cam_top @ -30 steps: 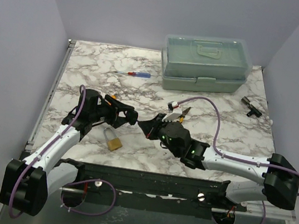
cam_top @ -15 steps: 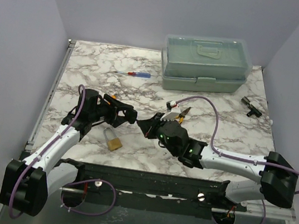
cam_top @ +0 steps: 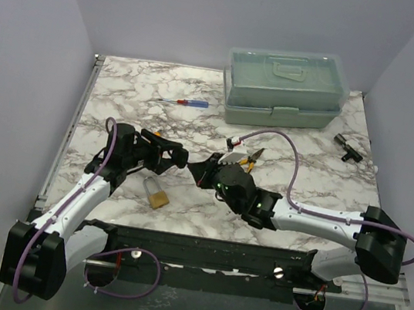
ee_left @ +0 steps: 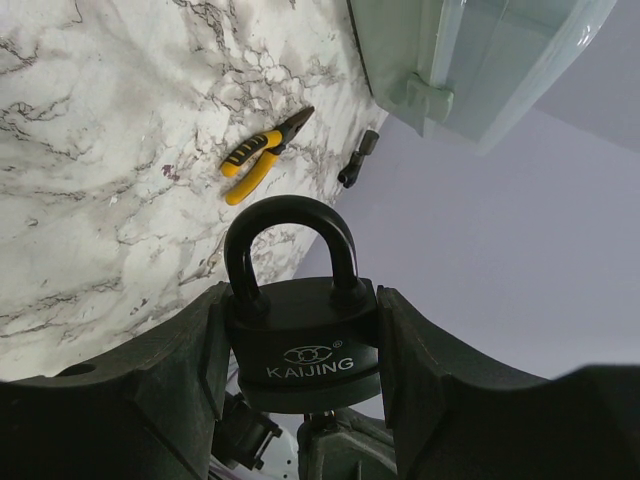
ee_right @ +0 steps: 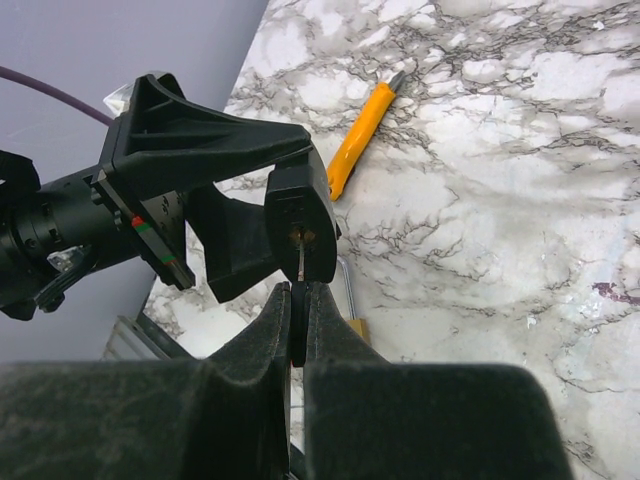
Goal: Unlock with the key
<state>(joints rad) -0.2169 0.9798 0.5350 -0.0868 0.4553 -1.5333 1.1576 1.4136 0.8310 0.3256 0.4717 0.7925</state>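
Clamping a black steel padlock stamped KAIJING by the two flat sides of its body, the left gripper holds it off the white-and-grey marbled worktop, a little left of the worktop's centre. The fingers stand partly apart with the lock filling the gap between them. In the left wrist view the closed shackle points up the picture. The right gripper meets it from the right, its fingers pressed together on the key, a thin silver-grey metal blade. The key runs from between the fingertips to the keyhole in the padlock's bottom face, and its tip touches the slot; how far it has gone in cannot be told. A small brass padlock with a silver shackle lies flat on the worktop toward the near edge, just below the left gripper and apart from both arms. An orange-handled tool with a small metal tip lies behind the left gripper. Yellow-handled pliers rest near the centre, just behind the right arm's wrist. A slim screwdriver with a red-and-blue handle lies toward the far edge, left of a pale green translucent plastic toolbox with its lid shut, which sits against the far edge toward the right corner. A small black fitting lies near the right edge.
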